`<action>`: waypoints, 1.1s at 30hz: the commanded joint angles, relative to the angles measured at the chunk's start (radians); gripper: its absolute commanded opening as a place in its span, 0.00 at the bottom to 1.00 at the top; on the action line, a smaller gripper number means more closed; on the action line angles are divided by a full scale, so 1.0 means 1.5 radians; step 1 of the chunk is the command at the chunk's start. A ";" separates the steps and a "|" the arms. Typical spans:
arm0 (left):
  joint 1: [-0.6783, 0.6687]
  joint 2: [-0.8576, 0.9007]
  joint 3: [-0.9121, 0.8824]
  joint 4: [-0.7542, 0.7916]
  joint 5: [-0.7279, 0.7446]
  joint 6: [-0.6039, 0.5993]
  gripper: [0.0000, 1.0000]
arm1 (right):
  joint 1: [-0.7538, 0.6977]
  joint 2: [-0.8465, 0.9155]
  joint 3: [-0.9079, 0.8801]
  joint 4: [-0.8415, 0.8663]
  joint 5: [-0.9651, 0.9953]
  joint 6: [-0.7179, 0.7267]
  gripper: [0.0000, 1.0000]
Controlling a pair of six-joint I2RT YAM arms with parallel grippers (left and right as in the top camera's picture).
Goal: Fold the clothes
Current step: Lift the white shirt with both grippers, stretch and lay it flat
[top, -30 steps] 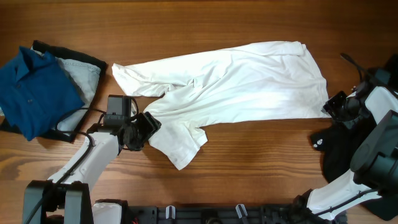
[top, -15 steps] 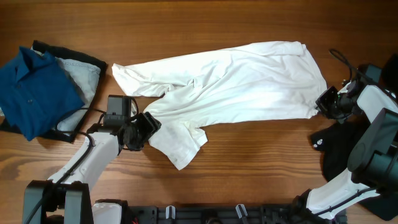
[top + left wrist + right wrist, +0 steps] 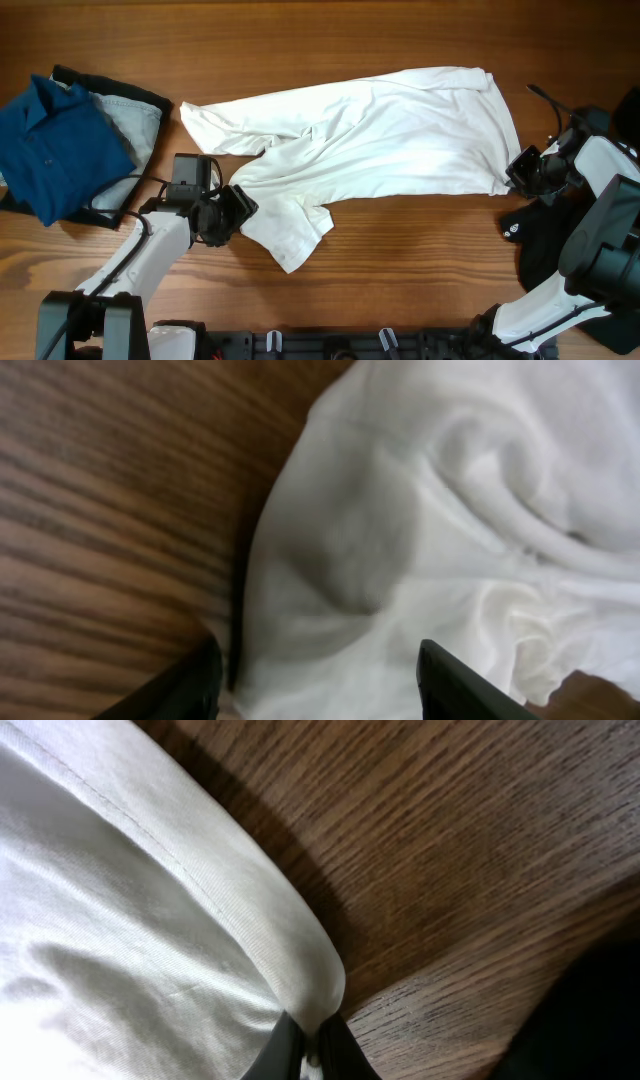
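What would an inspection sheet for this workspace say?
Surface: wooden table, no stains seen.
Job's things: white T-shirt crumpled mid-table; blue shirt on a grey garment at far left; black garment at right.
Clutter: nothing seen.
Grippers: left gripper open astride the T-shirt's edge; right gripper shut on its hem.
Cables: black cable looping by the right arm.
Surroundings: nothing seen.
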 commanded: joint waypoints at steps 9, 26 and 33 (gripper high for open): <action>-0.007 0.053 -0.021 0.038 -0.059 0.011 0.52 | 0.001 0.009 -0.009 -0.030 0.047 -0.013 0.04; 0.101 -0.160 0.240 -0.260 -0.022 0.201 0.04 | 0.001 -0.028 0.112 -0.197 0.001 -0.066 0.04; 0.247 -0.213 0.347 -0.260 0.164 0.203 0.04 | -0.023 -0.141 0.279 -0.315 -0.006 -0.119 0.04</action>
